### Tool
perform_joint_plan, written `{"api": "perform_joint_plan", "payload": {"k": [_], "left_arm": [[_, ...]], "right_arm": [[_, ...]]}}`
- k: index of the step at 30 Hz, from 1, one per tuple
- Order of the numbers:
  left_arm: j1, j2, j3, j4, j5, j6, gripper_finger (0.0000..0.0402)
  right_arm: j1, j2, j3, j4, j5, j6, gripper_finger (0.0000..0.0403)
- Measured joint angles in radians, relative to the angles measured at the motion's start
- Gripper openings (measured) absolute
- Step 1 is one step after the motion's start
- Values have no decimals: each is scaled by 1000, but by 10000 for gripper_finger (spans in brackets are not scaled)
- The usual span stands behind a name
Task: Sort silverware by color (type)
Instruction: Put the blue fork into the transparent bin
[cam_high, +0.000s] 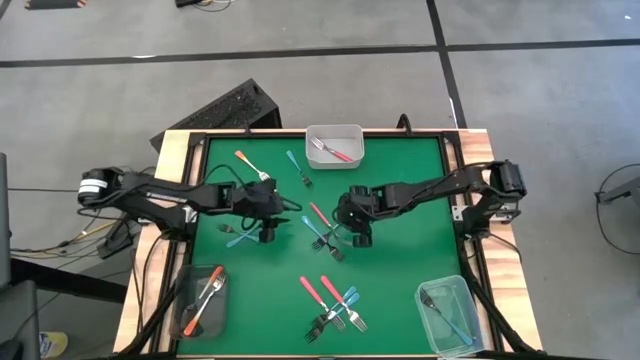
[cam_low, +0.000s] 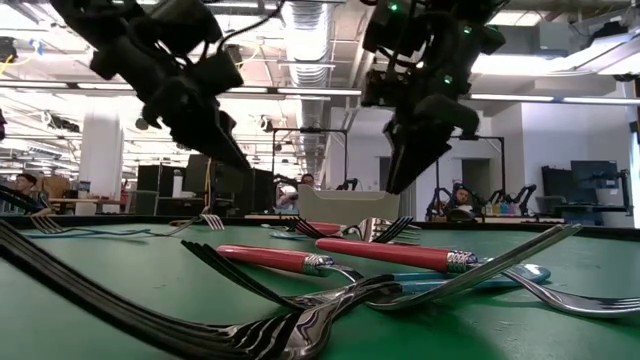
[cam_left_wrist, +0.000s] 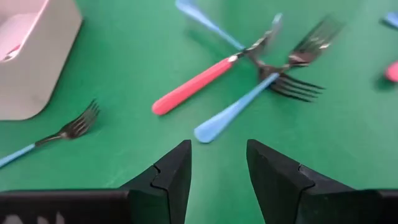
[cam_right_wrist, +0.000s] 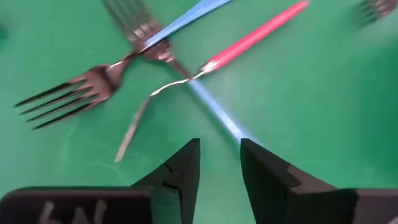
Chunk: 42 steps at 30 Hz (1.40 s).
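only a pink fork (cam_high: 333, 152) in white tub (cam_high: 334, 132)

Blue-handled fork (cam_left_wrist: 15, 152) cut off at edge

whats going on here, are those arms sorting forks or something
Two robot arms are sorting coloured-handled forks into tubs on a green table. Both grippers hang open and empty over a small cluster of pink and blue forks at mid-table: the left gripper on one side, the right gripper on the other. The tubs already hold a few: pink in the far tub, orange in the near left tub, blue in the near right tub.
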Motion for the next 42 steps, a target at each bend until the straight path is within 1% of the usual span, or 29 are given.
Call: {"api": "perform_joint_plan", "payload": {"k": [4,7,14,17,19,21,22,23,26,28,30,32,36,39,42], "left_arm": [[40,32,0,16,0,7,141],[55,47,0,20,1,7,141],[56,47,0,13,-4,-12,141],[56,47,0,12,-4,-13,141],[56,47,0,13,-5,-12,141],[56,47,0,13,-5,-12,141],[56,47,0,13,-6,-12,141],[56,47,0,13,-6,-12,141],[56,47,0,17,-9,-21,141],[56,47,0,27,-31,-31,141],[56,47,0,42,-49,-40,141],[56,47,0,62,-61,-40,141],[56,47,0,117,-61,-42,141],[56,47,0,141,-61,-30,141],[56,47,0,169,-61,1,141]], "right_arm": [[-34,30,3,6,-5,-97,149],[-45,77,3,16,-49,-170,147],[-43,175,4,90,-22,-193,129],[-43,179,5,87,-23,-167,106],[-43,179,5,85,-27,-137,79],[-43,168,4,71,-29,-96,44],[-43,157,4,58,-30,-72,26],[-44,147,3,40,-29,-37,17],[-44,97,1,-41,-35,111,20],[-44,42,1,-98,-76,215,22],[-33,-7,2,-157,-98,327,19],[-9,-51,2,-205,-97,439,16],[83,-144,2,-305,-82,635,16],[176,-201,2,-398,-82,791,16],[285,-258,2,-487,-82,993,16]]}}
